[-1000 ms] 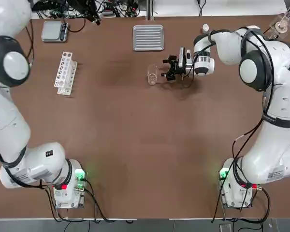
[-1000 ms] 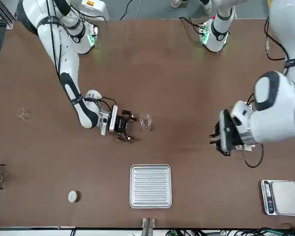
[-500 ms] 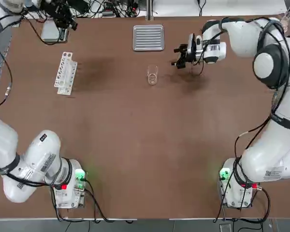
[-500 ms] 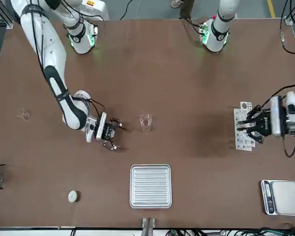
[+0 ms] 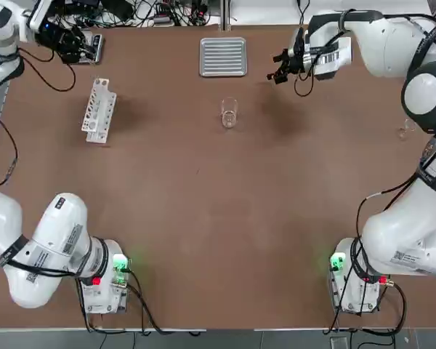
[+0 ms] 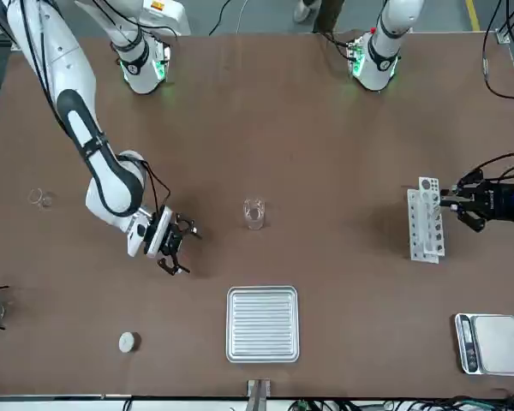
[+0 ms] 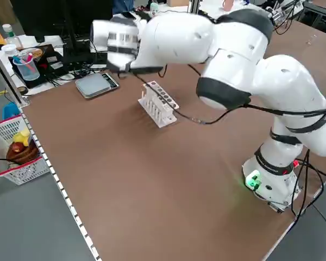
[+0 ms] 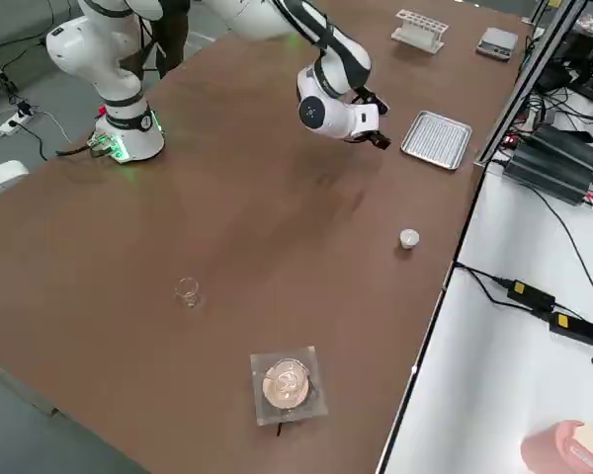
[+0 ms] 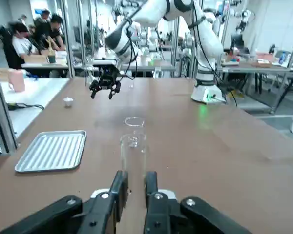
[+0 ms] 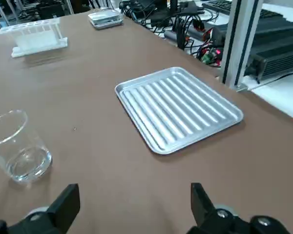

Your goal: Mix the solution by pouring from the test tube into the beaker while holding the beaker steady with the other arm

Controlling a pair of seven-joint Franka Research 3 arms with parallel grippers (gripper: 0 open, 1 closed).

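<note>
- And now gripping the tube (image 9: 133,163) in the left claw (image 9: 136,178), pinched between both fingers, up near the white rack (image 5: 99,110).
- Over to the right claw (image 10: 136,187): seeing it wide open, with nothing between its fingers, out over the bench (image 5: 203,189).
- Finding the beaker (image 5: 229,113) upright on the bench, between the two claws, near the right one but not touching it.
- Spotting the ribbed tray (image 6: 262,324) flat on the bench, with the white cap (image 6: 127,342) to the right arm's side of it.
- Catching the scale (image 6: 492,344) beyond the rack, toward the far edge.
- Picking out the little vessel (image 8: 187,290) and, well apart from it, the flask (image 8: 287,385).
- Checking for writing: making out a small label (image 5: 405,258) on the right arm, too small to read.
</note>
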